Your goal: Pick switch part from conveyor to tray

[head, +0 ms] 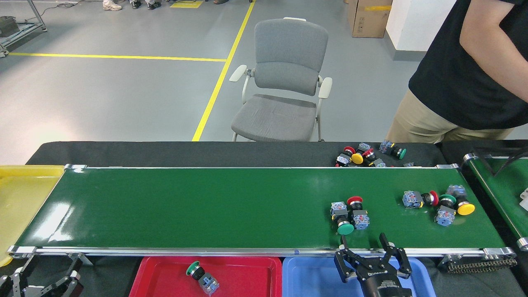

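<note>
Single head view, forward-down, near conveyor (206, 206); floor, chair (284, 82) beyond.

The right gripper (365, 248) rises at the bottom right of the frame, fingers spread wide, pointing upward. The left gripper (45, 270) sits low in the bottom-left corner, jaws parted.

Switch parts (348, 214) on glossy conveyor (206, 206)

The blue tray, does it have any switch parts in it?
No, the blue tray looks bare; the only trayed green switch part lies in the red tray.
</note>
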`<action>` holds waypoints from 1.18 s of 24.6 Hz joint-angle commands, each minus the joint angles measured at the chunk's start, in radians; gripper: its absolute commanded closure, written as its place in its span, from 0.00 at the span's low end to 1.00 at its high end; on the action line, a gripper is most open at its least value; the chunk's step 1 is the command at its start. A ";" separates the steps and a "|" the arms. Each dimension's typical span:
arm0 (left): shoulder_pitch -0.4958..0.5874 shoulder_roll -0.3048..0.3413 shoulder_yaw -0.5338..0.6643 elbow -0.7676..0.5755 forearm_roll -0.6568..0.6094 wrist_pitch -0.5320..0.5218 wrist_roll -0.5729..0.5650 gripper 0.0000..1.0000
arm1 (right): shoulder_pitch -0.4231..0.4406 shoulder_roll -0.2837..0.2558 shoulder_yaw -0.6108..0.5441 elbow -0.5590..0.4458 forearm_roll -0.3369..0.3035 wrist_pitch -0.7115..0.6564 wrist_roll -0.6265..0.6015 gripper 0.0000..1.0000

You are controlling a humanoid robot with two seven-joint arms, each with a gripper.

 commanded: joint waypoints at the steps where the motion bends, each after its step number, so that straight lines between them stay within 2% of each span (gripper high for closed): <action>1: -0.009 0.014 0.003 -0.009 -0.011 -0.001 0.007 0.00 | -0.036 -0.005 0.031 0.019 0.001 0.006 0.014 0.00; 4: -0.015 0.011 0.003 -0.009 -0.027 -0.001 0.007 0.00 | -0.065 0.001 0.069 0.040 -0.008 0.006 0.060 0.00; 8: -0.016 0.009 0.003 -0.008 -0.028 0.000 0.007 0.00 | -0.102 0.006 0.117 0.079 -0.011 0.006 0.063 0.00; 18: -0.022 0.008 0.002 -0.006 -0.030 0.000 0.007 0.00 | -0.283 0.032 0.120 0.277 -0.025 0.015 0.059 0.01; 19: -0.022 0.008 0.002 -0.006 -0.030 0.000 0.007 0.00 | -0.303 0.038 0.120 0.303 -0.030 0.018 0.059 0.03; 20: -0.022 0.008 0.000 -0.006 -0.030 0.000 0.007 0.00 | -0.325 0.041 0.126 0.329 -0.028 0.024 0.059 0.11; 21: -0.022 0.008 -0.004 -0.006 -0.030 0.000 0.007 0.00 | -0.348 0.037 0.141 0.352 -0.025 0.024 0.059 0.27; 23: -0.024 0.009 -0.017 -0.006 -0.030 0.002 0.007 0.00 | -0.375 0.020 0.198 0.379 -0.025 0.023 0.060 0.73; 24: -0.024 0.009 -0.017 -0.004 -0.028 0.002 0.007 0.00 | -0.378 0.004 0.220 0.381 -0.027 0.021 0.062 0.89; 26: -0.022 0.008 -0.017 -0.006 -0.028 0.002 0.007 0.00 | -0.378 -0.005 0.231 0.376 -0.031 0.018 0.062 0.97; 29: -0.021 0.006 -0.017 -0.006 -0.028 0.002 0.007 0.00 | -0.378 -0.006 0.232 0.349 -0.042 -0.027 0.062 0.99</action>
